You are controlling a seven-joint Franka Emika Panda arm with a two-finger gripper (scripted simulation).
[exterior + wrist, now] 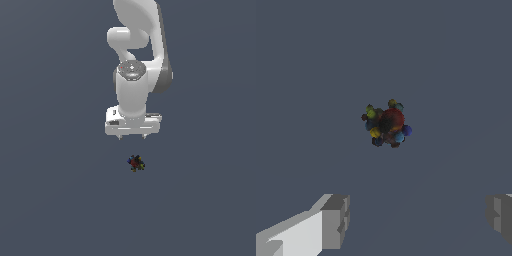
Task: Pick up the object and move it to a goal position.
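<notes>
The object (135,163) is a tiny dark lump with red, blue and yellow patches, lying on the flat grey floor. In the wrist view the object (386,123) shows as a knobbly cluster with a red centre. My white gripper (132,136) hangs above the floor, a short way from the object and not touching it. It is open and empty. In the wrist view the gripper (418,220) shows two grey fingertips (336,220) spread wide, with the object outside the gap between them.
The white arm (137,60) rises behind the gripper in the exterior view. A plain grey floor (50,190) fills the surroundings.
</notes>
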